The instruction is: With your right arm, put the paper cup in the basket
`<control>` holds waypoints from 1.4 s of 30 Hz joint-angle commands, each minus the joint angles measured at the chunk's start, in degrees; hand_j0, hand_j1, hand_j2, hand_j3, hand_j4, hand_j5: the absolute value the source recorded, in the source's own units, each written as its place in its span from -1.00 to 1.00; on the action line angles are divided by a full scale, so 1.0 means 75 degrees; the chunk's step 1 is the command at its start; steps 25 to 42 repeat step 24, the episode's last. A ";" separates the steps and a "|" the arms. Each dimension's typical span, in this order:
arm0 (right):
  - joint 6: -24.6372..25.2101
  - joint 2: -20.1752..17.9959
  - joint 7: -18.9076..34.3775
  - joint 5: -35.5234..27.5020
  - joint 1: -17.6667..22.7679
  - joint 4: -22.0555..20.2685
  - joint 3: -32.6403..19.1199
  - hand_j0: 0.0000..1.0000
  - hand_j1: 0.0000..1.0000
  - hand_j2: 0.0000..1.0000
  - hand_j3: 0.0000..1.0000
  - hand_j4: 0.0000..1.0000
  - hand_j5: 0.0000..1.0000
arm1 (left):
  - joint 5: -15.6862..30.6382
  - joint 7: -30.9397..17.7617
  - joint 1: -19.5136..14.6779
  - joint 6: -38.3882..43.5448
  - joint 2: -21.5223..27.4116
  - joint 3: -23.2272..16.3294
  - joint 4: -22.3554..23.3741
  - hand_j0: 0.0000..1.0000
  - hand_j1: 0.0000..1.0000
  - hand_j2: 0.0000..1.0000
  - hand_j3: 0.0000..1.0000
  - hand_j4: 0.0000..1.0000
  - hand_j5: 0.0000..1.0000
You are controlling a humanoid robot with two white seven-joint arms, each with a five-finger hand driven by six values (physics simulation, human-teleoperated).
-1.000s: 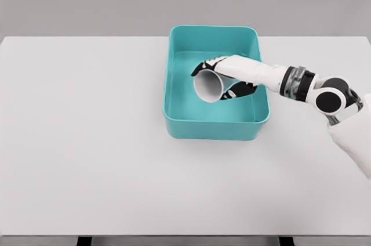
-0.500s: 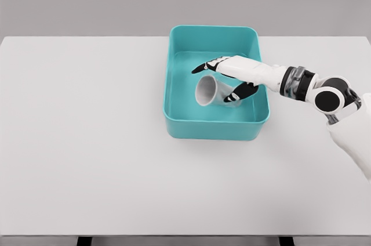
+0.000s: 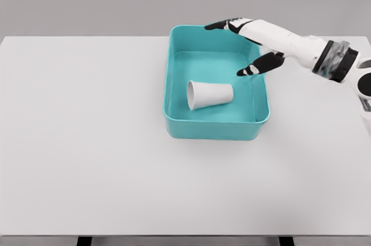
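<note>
Right robot hand (image 3: 252, 49) hangs above the far right part of the teal rectangular plastic basket (image 3: 171, 78), its fingers spread and holding nothing; the thumb (image 3: 255, 69) points down toward the interior while the other fingers (image 3: 223, 25) reach over the back rim. No contact with anything shows.

The small white paper cup (image 3: 210, 94) lies on its side on the basket floor, mouth facing the left wall, base toward the right, apart from the hand. Judged from how it lies, the placing looks done.

As for handling, the cup looks very light and thin-walled, so it would likely crush or dent under a firm squeeze and roll freely on its tapered side if nudged. Should it need taking up again, the surest hold would probably be a gentle wrap around the middle of its body, thumb opposite fingers, or a light pinch at the stiffer rolled rim.

The basket stands on the plain white surface (image 3: 87, 141). The left arm does not appear.
</note>
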 commanded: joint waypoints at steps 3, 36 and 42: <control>-0.0034 -0.0816 -0.0003 -0.1487 0.0292 -0.0853 -0.0658 0.97 0.97 0.97 0.97 0.97 0.97 | 0.0004 -0.0006 0.0000 0.0000 0.0000 0.0001 0.0000 1.00 1.00 1.00 1.00 1.00 1.00; -0.2097 -0.1121 -0.0003 -0.2155 0.3527 -0.1076 -0.2628 1.00 1.00 1.00 1.00 1.00 1.00 | 0.0015 0.0006 0.0035 -0.0012 0.0000 -0.0034 0.0000 1.00 1.00 1.00 1.00 1.00 1.00; -0.2097 -0.1121 -0.0003 -0.2155 0.3527 -0.1076 -0.2628 1.00 1.00 1.00 1.00 1.00 1.00 | 0.0015 0.0006 0.0035 -0.0012 0.0000 -0.0034 0.0000 1.00 1.00 1.00 1.00 1.00 1.00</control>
